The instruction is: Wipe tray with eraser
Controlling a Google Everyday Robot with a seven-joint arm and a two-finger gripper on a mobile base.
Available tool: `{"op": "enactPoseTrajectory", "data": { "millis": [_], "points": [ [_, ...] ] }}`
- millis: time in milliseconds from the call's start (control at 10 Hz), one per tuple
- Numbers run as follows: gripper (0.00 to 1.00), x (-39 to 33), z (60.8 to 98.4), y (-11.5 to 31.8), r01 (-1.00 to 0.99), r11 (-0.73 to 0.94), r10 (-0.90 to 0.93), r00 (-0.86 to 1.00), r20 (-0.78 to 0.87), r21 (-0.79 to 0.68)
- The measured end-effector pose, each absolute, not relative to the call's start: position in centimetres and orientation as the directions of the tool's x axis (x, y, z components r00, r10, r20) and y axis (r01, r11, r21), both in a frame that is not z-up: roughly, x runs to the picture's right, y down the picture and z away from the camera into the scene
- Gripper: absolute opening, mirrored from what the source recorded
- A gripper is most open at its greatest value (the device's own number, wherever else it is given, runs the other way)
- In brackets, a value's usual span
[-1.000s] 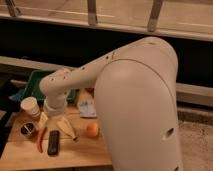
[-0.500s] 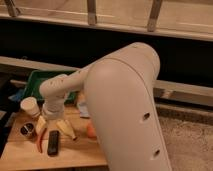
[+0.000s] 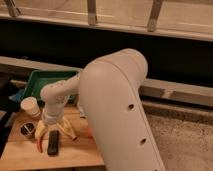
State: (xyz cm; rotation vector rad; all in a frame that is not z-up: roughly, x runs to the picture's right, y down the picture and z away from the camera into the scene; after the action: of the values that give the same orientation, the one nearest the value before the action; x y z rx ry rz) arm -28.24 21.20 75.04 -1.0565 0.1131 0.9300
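Green plastic tray (image 3: 42, 79) sits at the far left end of the wooden table (image 3: 20, 156), against the dark wall. Its raised rim shows along the back and left sides; the near right part is covered by my arm (image 3: 115, 110), so I cannot report on that section. What I can see of the tray floor looks bare.

Eraser (image 3: 52, 142): a flat dark block, lying on the table in front of the tray and apart from it, long side running toward me. It is not in the tray and not lifted.

Gripper (image 3: 53, 133): pointing down over the table, directly above the far end of the eraser. The two pale yellowish fingers (image 3: 40, 130) stand spread wide, one to each side of the block's line, and nothing is held between them. The fingertips do not touch the eraser; I cannot tell whether they touch the table.

Other items noted:
- a thin orange-red carrot (image 3: 38, 145) just beside the eraser, on the side toward the left of my view; contact cannot be judged.
- a small dark round bowl (image 3: 27, 130) near the table's left edge, close to the outer finger.
- a white cup (image 3: 30, 106) upright, between that bowl and the tray.
- a blue cloth (image 3: 17, 95) at the tray's left corner, partly seen.
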Motion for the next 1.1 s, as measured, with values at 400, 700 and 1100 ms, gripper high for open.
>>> {"op": "enactPoseTrajectory", "data": {
  "millis": [400, 700, 1100],
  "points": [
    [0.80, -29.0, 75.4, 22.8, -0.724, 0.126, 0.598, 0.600, -0.530, -0.678],
    [0.80, -28.8, 75.6, 22.7, -0.728, 0.125, 0.601, 0.596, -0.532, -0.674],
    [0.80, -28.6, 76.3, 24.0, -0.770, 0.022, 0.600, 0.520, -0.608, -0.637]
  ]
}}
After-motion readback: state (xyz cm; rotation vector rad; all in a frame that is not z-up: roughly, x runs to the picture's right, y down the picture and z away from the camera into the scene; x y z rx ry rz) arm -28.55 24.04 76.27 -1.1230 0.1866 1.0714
